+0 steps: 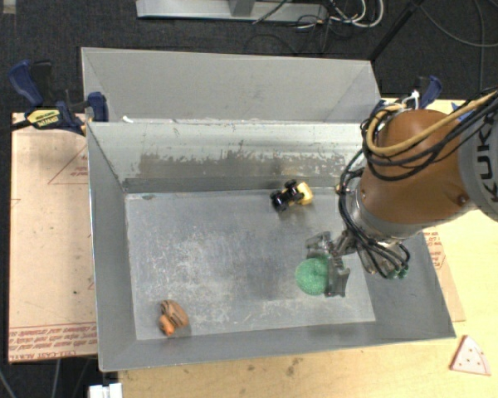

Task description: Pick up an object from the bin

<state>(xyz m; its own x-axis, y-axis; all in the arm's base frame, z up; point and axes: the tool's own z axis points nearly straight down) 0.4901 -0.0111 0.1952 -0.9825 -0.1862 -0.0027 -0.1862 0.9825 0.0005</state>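
Nearest in the grey bin [216, 247], at its near left corner, a small orange-brown thing [173, 317] is seen lying alone, well apart from everything else. It is not involved in the step in hand.

Farther in, toward the right side of the floor, a green rounded lump [310, 277] is found. The gripper [329, 264] is lowered close to the floor at the lump. The fingers [339, 282] appear to be spread apart, one on the near side and one on the far side, and nothing is seen gripped between them. The near finger stands against the lump's right edge; whether it is touching cannot be told. The lump is judged to lie in the gap between the fingers.

The step in hand is therefore judged to be the approach, with the green lump taken as the likely thing to be picked. For the next move, a closing of the fingers on the lump would be called for. Only then should a lift be tried. A rounded thing may well be pushed aside if it is caught off-centre.

Above the gripper, the arm's orange cover [415, 168] is seen. Farthest off, near the foot of the far wall, a small yellow and black toy [290, 195] lies untouched.
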